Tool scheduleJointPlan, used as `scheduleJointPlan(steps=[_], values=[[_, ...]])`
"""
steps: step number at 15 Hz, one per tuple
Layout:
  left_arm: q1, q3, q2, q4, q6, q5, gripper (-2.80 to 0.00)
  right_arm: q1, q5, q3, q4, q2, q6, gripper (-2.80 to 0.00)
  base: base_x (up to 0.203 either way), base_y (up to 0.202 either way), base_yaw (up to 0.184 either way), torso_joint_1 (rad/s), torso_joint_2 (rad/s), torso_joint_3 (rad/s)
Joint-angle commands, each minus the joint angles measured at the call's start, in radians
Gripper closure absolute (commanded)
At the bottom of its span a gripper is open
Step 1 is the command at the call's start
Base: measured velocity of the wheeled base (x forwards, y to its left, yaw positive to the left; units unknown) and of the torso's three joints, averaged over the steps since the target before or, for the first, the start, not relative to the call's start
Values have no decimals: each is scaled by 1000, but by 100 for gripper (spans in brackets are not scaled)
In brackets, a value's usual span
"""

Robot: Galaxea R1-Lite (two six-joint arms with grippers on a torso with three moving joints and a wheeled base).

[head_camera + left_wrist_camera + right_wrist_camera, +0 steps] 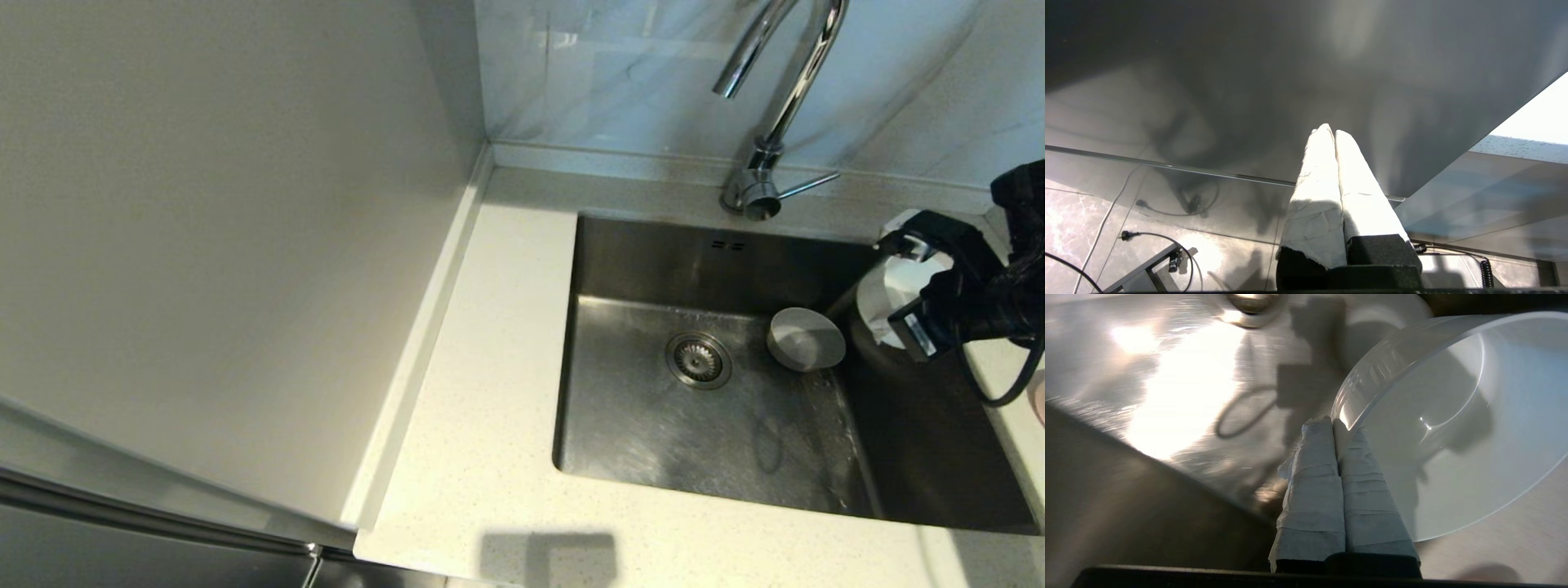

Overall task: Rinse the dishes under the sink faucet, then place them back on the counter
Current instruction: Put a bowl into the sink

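The right gripper (1336,426) was at the right edge of the head view, above the sink's (653,253) right side, its taped fingers pinched together on the rim of a white bowl (1453,433), tilted on edge with its smooth hollow showing. A pale grey bowl (806,339) lay on the sink floor, right of the drain (698,359), below the faucet (775,106). The left gripper (1333,132) hung beside the cabinet, fingers together.

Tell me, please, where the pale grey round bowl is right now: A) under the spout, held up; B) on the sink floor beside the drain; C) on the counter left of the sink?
B: the pale grey round bowl rests on the steel sink floor, right of the round strainer drain.
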Motion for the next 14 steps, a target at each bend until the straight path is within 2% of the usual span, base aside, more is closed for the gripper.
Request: scheduleJointPlan(steps=[1, 4, 10, 14], values=[[0, 0, -3, 0, -1, 1, 0, 108, -2, 154, -71, -84, -5, 0, 0, 0, 0, 0, 0, 0], [0, 0, -3, 0, -1, 1, 0, 201, -7, 286, -180, -61, -12, 0, 0, 0, 0, 0, 0, 0], [0, 0, -3, 0, -1, 1, 0, 213, -3, 398, -427, 163, -38, 0, 0, 0, 0, 0, 0, 0], [0, 0, -3, 0, -1, -1, 0, 212, -14, 420, -607, 318, -41, 0, 0, 0, 0, 0, 0, 0]])
